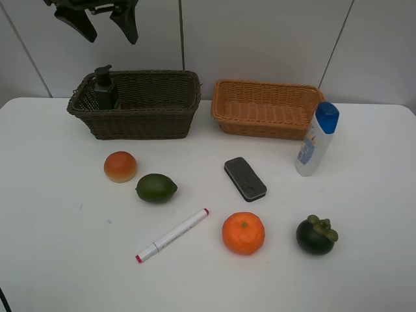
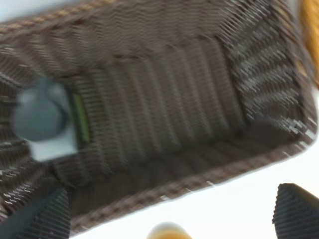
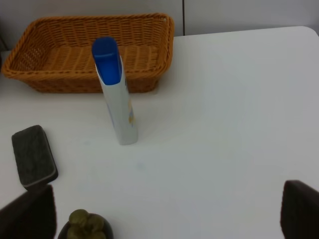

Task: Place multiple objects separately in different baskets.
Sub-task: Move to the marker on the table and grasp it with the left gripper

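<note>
One object is sorted: the dark green pump bottle [image 1: 104,88] stands upright at the left end of the dark brown basket [image 1: 140,123]. Beside it, the light orange basket [image 1: 266,120] holds nothing I can see. Seven things wait on the table [image 1: 52,260]: white bottle with blue cap [image 1: 316,140], black eraser [image 1: 245,179], pink-tipped marker [image 1: 172,235], red-orange fruit [image 1: 120,166], green fruit [image 1: 156,188], orange [image 1: 243,233], mangosteen [image 1: 316,235]. My left hand [image 1: 105,26] hangs wide open and empty above the brown basket. My right hand [image 3: 164,219] is wide open too, empty, facing the white bottle. I judge the job barely begun.
</note>
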`<state>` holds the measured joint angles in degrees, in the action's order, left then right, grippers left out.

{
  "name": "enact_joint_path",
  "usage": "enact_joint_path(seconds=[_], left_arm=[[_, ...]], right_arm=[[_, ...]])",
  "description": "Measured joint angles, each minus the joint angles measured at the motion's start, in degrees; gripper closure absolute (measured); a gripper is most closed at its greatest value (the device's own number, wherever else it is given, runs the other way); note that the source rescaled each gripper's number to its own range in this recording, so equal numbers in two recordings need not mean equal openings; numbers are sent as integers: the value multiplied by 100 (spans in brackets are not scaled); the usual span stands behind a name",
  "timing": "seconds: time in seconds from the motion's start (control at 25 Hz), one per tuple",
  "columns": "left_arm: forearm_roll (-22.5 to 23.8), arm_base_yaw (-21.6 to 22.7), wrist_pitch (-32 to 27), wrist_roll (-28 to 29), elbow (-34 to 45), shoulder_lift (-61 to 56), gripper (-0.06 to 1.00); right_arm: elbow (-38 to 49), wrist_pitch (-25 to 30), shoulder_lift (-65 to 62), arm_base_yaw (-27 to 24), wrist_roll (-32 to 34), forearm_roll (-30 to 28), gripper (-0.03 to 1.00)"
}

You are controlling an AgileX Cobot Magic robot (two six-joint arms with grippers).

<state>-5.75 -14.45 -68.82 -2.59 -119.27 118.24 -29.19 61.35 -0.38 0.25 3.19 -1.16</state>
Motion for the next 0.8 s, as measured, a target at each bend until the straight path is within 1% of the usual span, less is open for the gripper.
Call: enact_joint_path(seconds=[0.08, 0.28, 0.56, 0.68, 0.8], left_arm=[[0, -283, 0, -100, 430, -307, -6], [0, -1069, 16, -157, 1822, -973, -6], [-14, -2404, 51, -310, 3605, -1033, -6], [-53, -2879, 443, -319, 4213, -1033, -6], [-83, -3183, 910, -319, 4693, -1033, -6]], right_arm=[[0, 0, 0, 0, 0, 0, -3], [0, 0, 0, 0, 0, 0, -3], [0, 0, 0, 0, 0, 0, -3], [0, 0, 0, 0, 0, 0, -3], [0, 0, 0, 0, 0, 0, -3]])
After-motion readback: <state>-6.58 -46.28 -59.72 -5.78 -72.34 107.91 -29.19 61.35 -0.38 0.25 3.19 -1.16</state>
